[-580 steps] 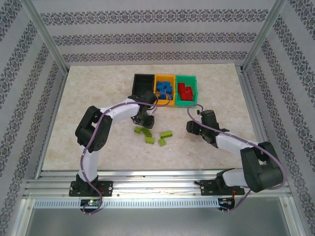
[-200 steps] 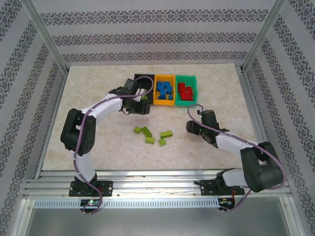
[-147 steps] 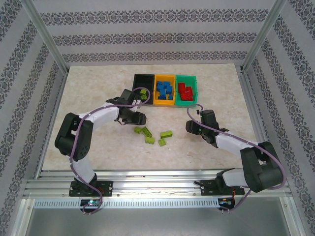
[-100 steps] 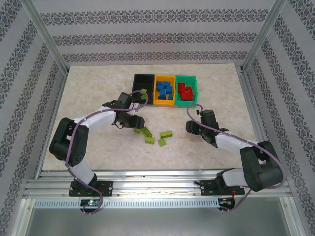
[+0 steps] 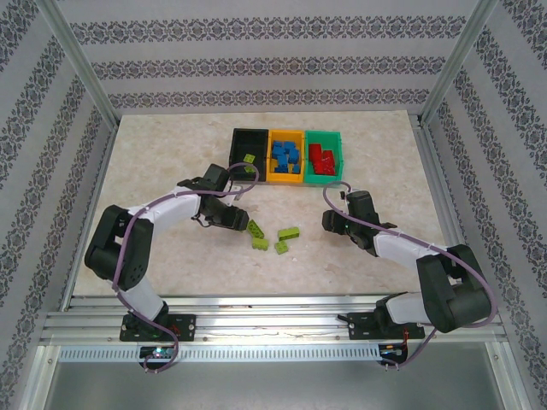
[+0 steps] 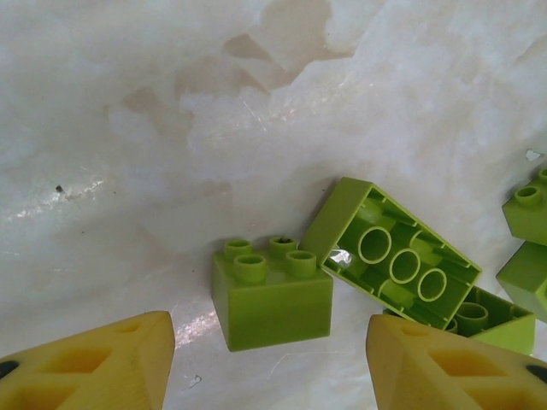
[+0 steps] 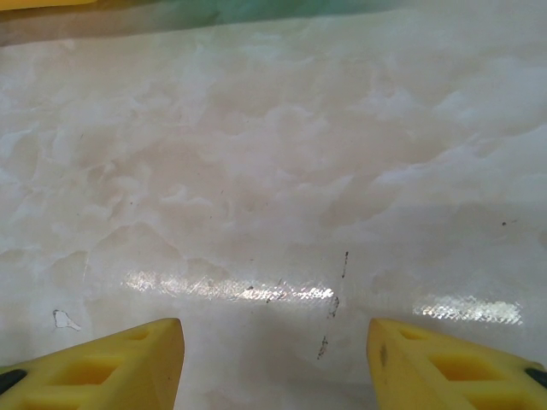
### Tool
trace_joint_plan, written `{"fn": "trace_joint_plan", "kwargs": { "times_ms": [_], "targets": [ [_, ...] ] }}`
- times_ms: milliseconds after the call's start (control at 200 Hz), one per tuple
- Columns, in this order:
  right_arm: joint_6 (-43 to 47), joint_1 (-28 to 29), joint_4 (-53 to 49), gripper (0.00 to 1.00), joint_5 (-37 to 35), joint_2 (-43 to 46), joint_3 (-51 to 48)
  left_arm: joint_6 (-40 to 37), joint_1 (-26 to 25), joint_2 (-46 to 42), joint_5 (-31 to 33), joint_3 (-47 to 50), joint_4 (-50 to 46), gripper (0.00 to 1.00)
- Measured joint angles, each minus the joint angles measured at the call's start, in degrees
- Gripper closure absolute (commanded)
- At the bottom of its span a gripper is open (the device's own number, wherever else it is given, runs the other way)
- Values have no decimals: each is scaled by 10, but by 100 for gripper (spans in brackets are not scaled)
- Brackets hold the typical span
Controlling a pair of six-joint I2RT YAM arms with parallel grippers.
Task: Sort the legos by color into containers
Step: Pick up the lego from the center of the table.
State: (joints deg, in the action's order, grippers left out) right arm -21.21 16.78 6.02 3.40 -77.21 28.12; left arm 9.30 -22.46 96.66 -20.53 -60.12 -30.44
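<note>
Left gripper (image 6: pixel 270 333): jaws apart, nothing held. Its yellow fingers (image 6: pixel 94 363) stand on either side of a small lime brick (image 6: pixel 272 297), which sits studs-up on the table (image 5: pixel 171 154). The brick is just ahead of the fingertips and centred on the gap, not yet between the pads.

1 long lime brick (image 6: pixel 400 266) lies overturned, hollow side up, with a corner touching the small brick's far right edge. Its long axis runs diagonally in the wrist view, from beside the small brick down toward the right-hand finger. Other lime bricks (image 5: pixel 288 232) lie further right.

From above, this cluster is just right of the left gripper and on the near side of the bin row. Right gripper (image 7: pixel 273 329): jaws apart, empty, over bare table, to the right of the cluster. The left arm is judged the nearer to the small brick.

Bins at the far side, left to right:
- black bin (image 5: pixel 242 137), 2 lime bricks (image 5: pixel 248 159) inside
- orange-yellow bin (image 5: pixel 285 178), blue bricks (image 5: pixel 285 156)
- green bin (image 5: pixel 322 180), red bricks (image 5: pixel 321 157)

Judgement: the step in hand is picking the small brick. A short straight advance should put the pads on its 2 side faces. The risk is the right-hand finger catching the overturned brick that touches it. The black bin lies far and slightly right of the grasp point.
</note>
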Motion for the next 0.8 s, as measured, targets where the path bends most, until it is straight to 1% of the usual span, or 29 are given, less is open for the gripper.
{"fn": "trace_joint_plan", "kwargs": {
  "times_ms": [170,415,630,769,799],
  "targets": [
    [2,0,0,40,0,-1,0,-17,-7,22,7,-26,-20,39],
    [2,4,-2,40,-2,-2,3,-42,-35,59,57,-67,-63,41],
    [2,4,-2,40,-4,-2,3,-51,-53,71,94,-80,-83,48],
    [2,4,-2,40,-4,-2,3,-56,-60,82,107,-84,-89,54],
    [2,4,-2,40,-4,-2,3,-57,-60,82,108,-84,-90,57]
  ]
}}
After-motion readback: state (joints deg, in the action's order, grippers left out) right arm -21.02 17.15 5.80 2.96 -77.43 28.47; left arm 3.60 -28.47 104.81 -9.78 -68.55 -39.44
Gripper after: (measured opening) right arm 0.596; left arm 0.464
